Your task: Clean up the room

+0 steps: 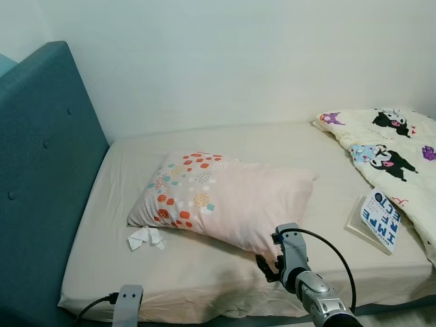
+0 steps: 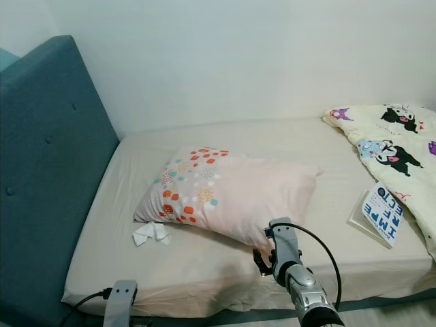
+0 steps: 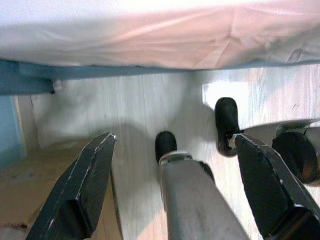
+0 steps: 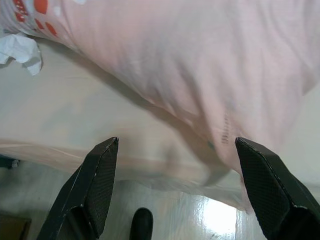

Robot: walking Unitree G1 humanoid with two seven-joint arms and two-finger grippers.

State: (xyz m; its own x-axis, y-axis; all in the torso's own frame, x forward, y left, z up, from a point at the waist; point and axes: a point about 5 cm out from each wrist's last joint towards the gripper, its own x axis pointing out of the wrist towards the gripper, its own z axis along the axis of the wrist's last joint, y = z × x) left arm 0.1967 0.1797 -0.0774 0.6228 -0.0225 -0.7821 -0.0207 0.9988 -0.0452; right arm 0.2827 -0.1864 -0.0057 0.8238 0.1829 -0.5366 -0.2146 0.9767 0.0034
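Beige sheets cover the bed [image 1: 225, 272], with a pillow [image 1: 225, 194] mid-mattress, a crumpled tissue [image 1: 145, 238] beside its corner, a book [image 1: 379, 216] and a quilt [image 1: 395, 153] (cartoon print) farther right. Right gripper [image 4: 175, 192] hovers at the pillow's near edge, jaws released; left gripper [image 3: 175, 195], jaws also spread, hangs over the floor [image 3: 140, 110].

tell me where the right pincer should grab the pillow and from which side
Probably the pillow's near corner, the plain pink end by the bed's front edge. It sags into a thin flap of loose fabric that two fingers could pinch, unlike the plump middle. The right pincer, open, hovers just before it, so coming in from the front suits.
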